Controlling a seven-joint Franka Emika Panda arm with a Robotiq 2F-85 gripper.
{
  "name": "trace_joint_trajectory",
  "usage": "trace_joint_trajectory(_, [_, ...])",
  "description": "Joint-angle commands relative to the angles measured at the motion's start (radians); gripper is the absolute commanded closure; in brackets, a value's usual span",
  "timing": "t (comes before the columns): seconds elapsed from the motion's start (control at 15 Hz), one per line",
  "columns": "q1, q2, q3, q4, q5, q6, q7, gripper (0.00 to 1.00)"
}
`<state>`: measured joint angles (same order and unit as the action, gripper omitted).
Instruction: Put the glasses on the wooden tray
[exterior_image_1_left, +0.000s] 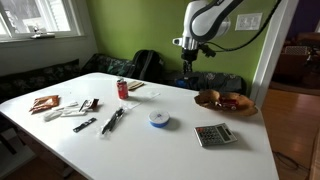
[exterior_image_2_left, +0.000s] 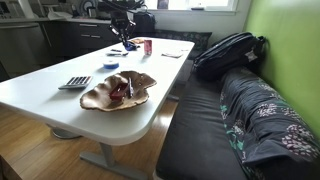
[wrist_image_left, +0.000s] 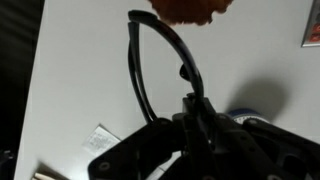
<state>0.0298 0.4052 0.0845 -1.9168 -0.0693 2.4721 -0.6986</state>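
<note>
White table (exterior_image_1_left: 150, 150), wooden tray (exterior_image_1_left: 247, 108), green wall (exterior_image_1_left: 130, 30), dark couch (exterior_image_2_left: 200, 130), timber floor (exterior_image_2_left: 30, 150)

The white arm (exterior_image_1_left: 212, 18) holds its tool (exterior_image_1_left: 186, 58) up in the air.

In an exterior view the arm comes in from the top, bends over like a hook, and its wrist points straight down. The dark tool hangs at the end of it. In the wrist view the tool comes in from the bottom. Its two black fingers (wrist_image_left: 192, 108) are pinched close together on the glasses (wrist_image_left: 148, 70), and the thin dark frame sticks out past the tips.
</note>
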Motion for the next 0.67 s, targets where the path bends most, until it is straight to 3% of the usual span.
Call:
trace_joint_trajectory(0.0, [-0.036,-0.165,-0.009,-0.251,-0.006,0.031,0.08,0.97])
trace_joint_trajectory(0.4, [-0.04,-0.312,-0.136,-0.506,-0.229,0.173,0.398,0.97])
trace_joint_trajectory(0.47, [-0.05,-0.322,-0.131,-0.526,-0.207,0.213,0.4,0.97])
trace_joint_trajectory(0.53, [-0.05,-0.257,-0.113,-0.442,-0.183,0.153,0.338,0.9])
trace_joint_trajectory(0.6, [-0.055,-0.276,-0.121,-0.469,-0.183,0.179,0.352,0.9])
